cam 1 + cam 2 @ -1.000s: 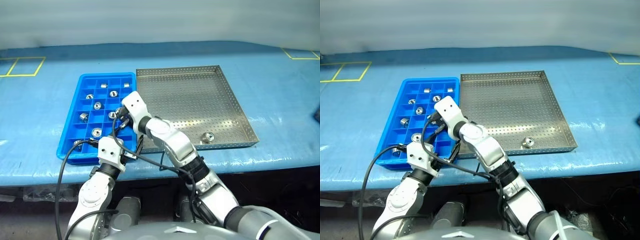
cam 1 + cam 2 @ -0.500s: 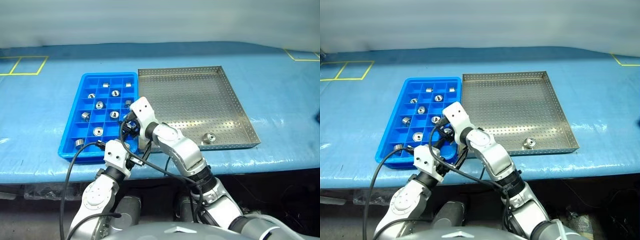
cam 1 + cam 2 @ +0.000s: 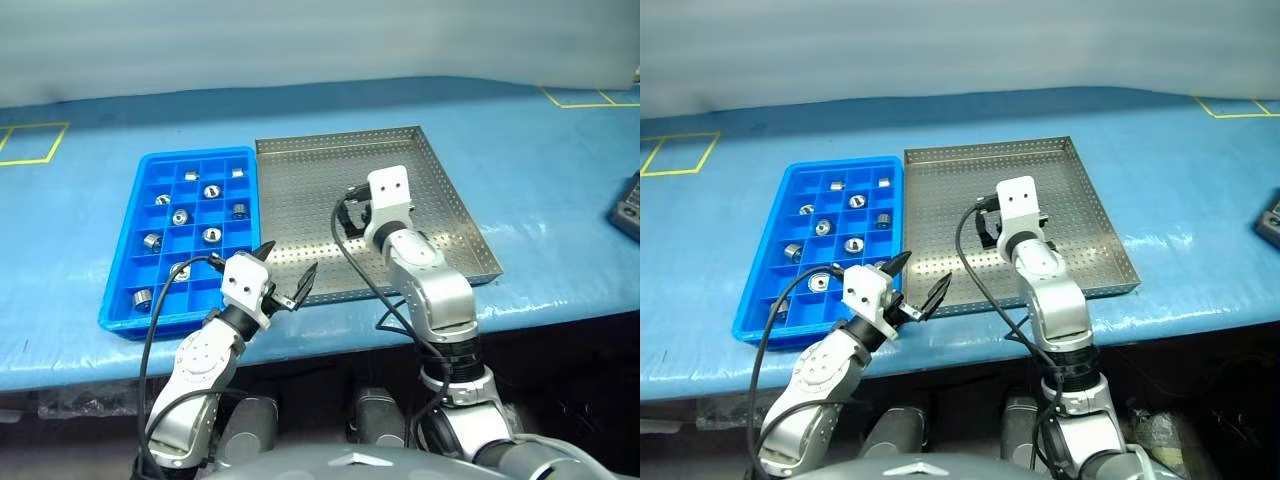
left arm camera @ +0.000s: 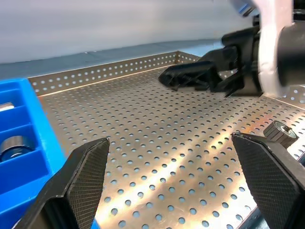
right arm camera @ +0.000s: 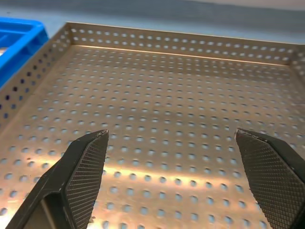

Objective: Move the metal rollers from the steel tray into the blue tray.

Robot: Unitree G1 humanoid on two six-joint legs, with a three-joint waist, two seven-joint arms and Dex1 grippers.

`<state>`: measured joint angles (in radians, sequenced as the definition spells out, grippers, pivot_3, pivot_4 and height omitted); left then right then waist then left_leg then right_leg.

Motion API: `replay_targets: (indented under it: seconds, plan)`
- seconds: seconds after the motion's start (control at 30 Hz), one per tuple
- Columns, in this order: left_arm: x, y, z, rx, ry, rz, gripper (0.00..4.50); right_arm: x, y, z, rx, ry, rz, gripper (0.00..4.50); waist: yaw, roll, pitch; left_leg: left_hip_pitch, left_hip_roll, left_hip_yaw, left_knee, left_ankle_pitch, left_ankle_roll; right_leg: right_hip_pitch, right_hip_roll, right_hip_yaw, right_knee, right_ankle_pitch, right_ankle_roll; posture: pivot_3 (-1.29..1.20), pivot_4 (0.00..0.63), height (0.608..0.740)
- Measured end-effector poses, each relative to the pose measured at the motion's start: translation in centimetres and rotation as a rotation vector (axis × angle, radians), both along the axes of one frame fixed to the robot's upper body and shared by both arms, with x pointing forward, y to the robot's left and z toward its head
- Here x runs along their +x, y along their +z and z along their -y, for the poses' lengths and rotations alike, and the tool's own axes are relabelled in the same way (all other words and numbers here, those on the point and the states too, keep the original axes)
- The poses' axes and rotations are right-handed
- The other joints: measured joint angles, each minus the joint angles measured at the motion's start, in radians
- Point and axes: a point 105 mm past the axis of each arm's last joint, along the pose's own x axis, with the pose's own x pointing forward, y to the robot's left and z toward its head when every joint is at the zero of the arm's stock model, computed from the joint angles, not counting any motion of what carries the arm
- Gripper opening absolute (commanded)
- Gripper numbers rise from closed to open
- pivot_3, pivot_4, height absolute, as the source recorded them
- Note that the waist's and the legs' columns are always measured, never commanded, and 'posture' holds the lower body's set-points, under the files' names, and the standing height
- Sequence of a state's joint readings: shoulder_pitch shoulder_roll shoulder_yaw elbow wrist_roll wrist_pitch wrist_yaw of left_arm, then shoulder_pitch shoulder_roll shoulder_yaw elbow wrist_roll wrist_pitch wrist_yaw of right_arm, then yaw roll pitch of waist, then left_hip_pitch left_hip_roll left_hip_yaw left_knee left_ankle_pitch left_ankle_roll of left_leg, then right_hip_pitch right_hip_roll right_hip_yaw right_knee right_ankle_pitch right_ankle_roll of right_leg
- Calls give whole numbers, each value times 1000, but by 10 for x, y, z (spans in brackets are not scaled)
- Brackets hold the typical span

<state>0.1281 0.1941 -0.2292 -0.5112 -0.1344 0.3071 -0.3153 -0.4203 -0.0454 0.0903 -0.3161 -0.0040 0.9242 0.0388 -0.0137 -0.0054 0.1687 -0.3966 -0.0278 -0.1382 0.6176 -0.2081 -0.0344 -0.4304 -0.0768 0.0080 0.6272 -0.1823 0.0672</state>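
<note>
Steel tray [image 4: 143, 157] holds one metal roller [image 4: 280, 131] beside the blue tray [image 3: 122, 290].

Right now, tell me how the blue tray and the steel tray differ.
The blue tray is bright plastic split into small square compartments; the steel tray is grey metal with one open perforated floor. The blue tray is narrower, the steel tray wider. The blue tray holds several rollers; on the steel tray one roller can be seen. Both lie flat, side by side, on the blue table.
</note>
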Motion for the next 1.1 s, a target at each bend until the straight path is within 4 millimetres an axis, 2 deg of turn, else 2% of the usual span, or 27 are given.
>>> replay_targets:
  seconds: [0.17,0.33,0.43,0.6,0.73,0.9,1.0,1.1]
  plan:
    - [17,8,10,29,-80,33,4500,-25,-6,23,-77,0,-104,4475,-25,0,0,0,0,1,4,0,0,2,0,1,0,1,1,-75,150,740]
    - [11,8,25,11,-176,25,4500,-52,-12,38,-169,48,-248,4475,-46,0,0,0,0,2,4,0,1,2,0,1,0,1,2,-111,150,740]
    - [5,5,34,0,-219,10,4500,-61,-19,45,-172,51,-335,4475,-55,0,0,0,0,3,4,-1,1,2,0,2,1,1,2,-101,150,740]
    - [-1,0,42,-21,-238,-14,4500,-59,-25,49,-121,34,-404,4475,-54,0,0,0,1,3,5,-1,1,2,0,1,1,1,2,-68,150,740]
    - [-5,-4,45,-43,-235,-26,4500,-55,-46,50,-45,12,-508,4475,-49,0,0,0,0,3,5,-1,1,2,0,2,0,1,2,-28,150,740]
    - [-7,-9,43,-49,-202,-46,4500,-47,-54,55,-18,-25,-544,4475,-41,0,0,0,0,3,5,-1,1,2,0,1,1,1,2,9,150,740]
    - [-6,-11,41,-55,-175,-52,4500,-45,-56,56,-18,-27,-557,3813,-34,0,0,0,0,3,5,-1,1,2,0,1,0,1,2,9,150,740]
    - [-7,-14,38,-58,-153,-66,4500,-44,-58,53,-12,-16,-570,2877,-29,0,0,0,0,3,5,-1,1,2,0,1,0,1,2,9,150,740]
